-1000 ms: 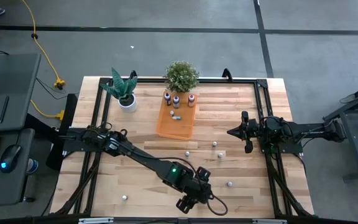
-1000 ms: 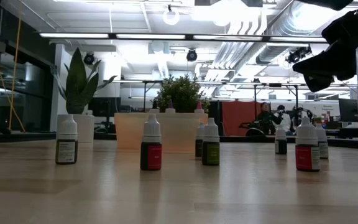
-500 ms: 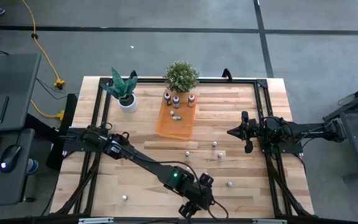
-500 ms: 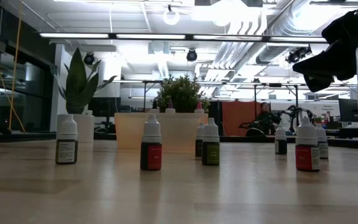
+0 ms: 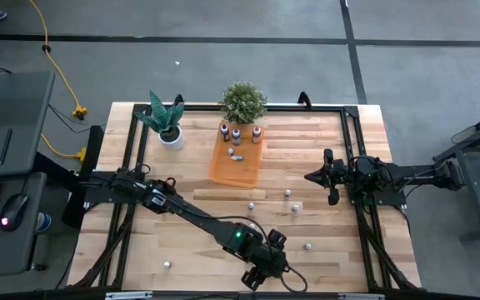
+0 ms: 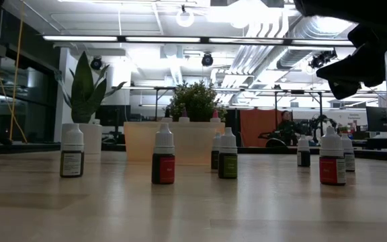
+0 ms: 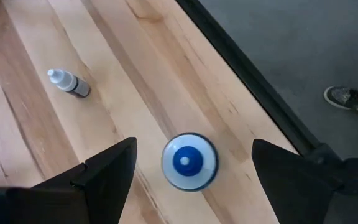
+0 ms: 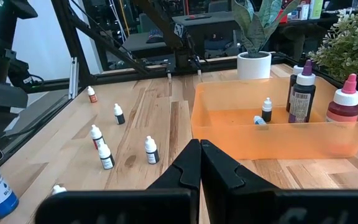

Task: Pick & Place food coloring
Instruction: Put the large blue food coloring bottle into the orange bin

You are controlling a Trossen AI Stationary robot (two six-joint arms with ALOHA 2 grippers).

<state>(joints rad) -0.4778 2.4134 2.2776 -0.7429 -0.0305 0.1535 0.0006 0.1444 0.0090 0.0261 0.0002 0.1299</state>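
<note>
Two left end effector (image 7: 188, 163) fingers apart over blue-capped bottle (image 7: 189, 161); upright small bottle (image 7: 68, 82) near.

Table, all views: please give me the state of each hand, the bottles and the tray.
left hand: open, over the blue bottle, holding nothing.
right hand: shut, empty, at the table's right side.
blue bottle: upright, capped, near the table's front edge.
orange tray: partly filled.
dark tall bottle: upright in the tray.
small bottle: upright on the table, not yet in the tray.
</note>
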